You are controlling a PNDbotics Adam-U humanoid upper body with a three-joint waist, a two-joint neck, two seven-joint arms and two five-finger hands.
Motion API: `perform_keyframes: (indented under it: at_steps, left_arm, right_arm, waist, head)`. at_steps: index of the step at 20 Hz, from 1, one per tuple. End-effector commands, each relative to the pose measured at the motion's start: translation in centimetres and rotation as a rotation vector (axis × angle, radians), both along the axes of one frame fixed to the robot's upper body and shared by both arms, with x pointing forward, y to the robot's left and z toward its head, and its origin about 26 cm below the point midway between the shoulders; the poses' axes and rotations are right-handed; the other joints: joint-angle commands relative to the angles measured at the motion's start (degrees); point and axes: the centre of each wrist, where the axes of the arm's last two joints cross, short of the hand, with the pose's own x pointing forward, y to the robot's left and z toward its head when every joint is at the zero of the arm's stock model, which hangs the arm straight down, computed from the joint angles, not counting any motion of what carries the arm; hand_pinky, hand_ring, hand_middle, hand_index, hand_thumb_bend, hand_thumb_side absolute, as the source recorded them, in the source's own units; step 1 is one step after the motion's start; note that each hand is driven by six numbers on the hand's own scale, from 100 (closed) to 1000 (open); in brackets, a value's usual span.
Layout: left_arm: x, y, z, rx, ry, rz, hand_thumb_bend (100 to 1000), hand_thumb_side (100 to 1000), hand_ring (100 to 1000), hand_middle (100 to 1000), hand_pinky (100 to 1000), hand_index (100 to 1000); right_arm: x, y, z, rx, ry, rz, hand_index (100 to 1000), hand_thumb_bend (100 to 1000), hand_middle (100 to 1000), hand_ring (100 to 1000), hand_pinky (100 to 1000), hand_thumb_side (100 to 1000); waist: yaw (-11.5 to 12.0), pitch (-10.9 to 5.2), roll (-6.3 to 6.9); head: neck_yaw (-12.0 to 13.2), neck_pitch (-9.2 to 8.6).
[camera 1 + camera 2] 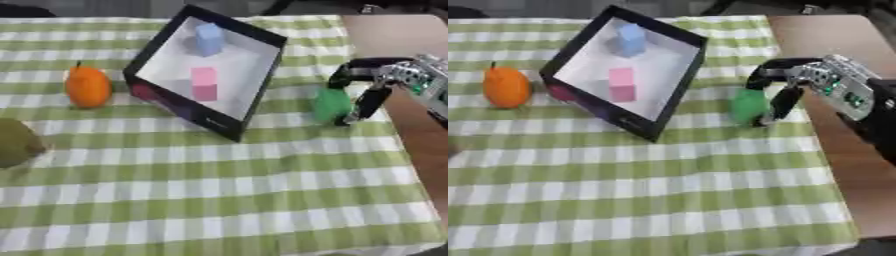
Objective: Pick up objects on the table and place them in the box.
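Note:
A black box (259, 87) with a white floor stands tilted at the back centre. Inside it are a blue block (208, 39) and a pink block (204, 84). To the right of the box a small green object (748, 105) sits on the checked cloth. My right hand (833, 82) reaches in from the right, with its fingers curled over and around the green object. An orange fruit (87, 87) lies left of the box. A dull green fruit (13, 142) shows at the left edge. My left hand is out of sight.
The green-and-white checked cloth (227, 200) covers most of the table. Bare brown tabletop (859, 170) runs along the right side. A dark pink patch (562, 92) shows against the box's left outer wall.

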Motion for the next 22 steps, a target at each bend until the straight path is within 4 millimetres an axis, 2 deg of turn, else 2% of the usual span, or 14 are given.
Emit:
perform_keyframes:
  at_steps: [1, 8, 13, 17, 20, 22]
  left_arm:
    - [0.0, 0.4, 0.8, 0.020, -0.021, 0.000, 366, 804, 821, 732, 896, 805]
    - [-0.1, 0.5, 0.7, 0.023, -0.017, 0.002, 365, 804, 821, 733, 896, 805]
    - [-0.1, 0.5, 0.6, 0.028, -0.010, -0.005, 363, 805, 822, 733, 896, 805]
    - [-0.2, 0.5, 0.5, 0.029, -0.005, -0.010, 363, 804, 822, 733, 897, 805]
    - [-0.1, 0.4, 0.5, 0.029, -0.004, -0.018, 363, 805, 822, 733, 897, 805]
    - [-0.1, 0.3, 0.5, 0.028, -0.005, -0.022, 363, 805, 822, 733, 897, 805]
  right_arm:
    - [-0.3, 0.1, 3.6, 0.039, -0.077, 0.001, 567, 337, 469, 673, 831, 100]
    - [-0.4, 2.5, 10.4, 0.095, -0.247, 0.079, 575, 313, 474, 671, 828, 100]
    - [1.5, 6.0, 14.3, 0.110, -0.332, 0.175, 582, 312, 479, 670, 826, 100]
    - [4.5, 9.5, 15.5, 0.093, -0.346, 0.246, 590, 329, 486, 669, 819, 100]
    - [7.3, 11.9, 15.1, 0.039, -0.335, 0.266, 595, 348, 489, 671, 815, 100]
    - [8.9, 12.7, 14.3, 0.003, -0.325, 0.264, 599, 362, 493, 672, 812, 100]
  waist:
    - [-0.11, -0.33, -0.26]
    - [-0.07, -0.67, -0.38]
    - [0.32, -1.16, -0.38]
    - [0.82, -1.45, -0.33]
    - [1.54, -1.50, -0.35]
    - [2.03, -1.42, -0.35]
  head:
    - [0.25, -0.12]
    - [0.19, -0.12]
    - [-0.35, -0.12]
    - [-0.93, -0.12]
    - [-1.56, -0.12]
    - [-1.95, -0.12]
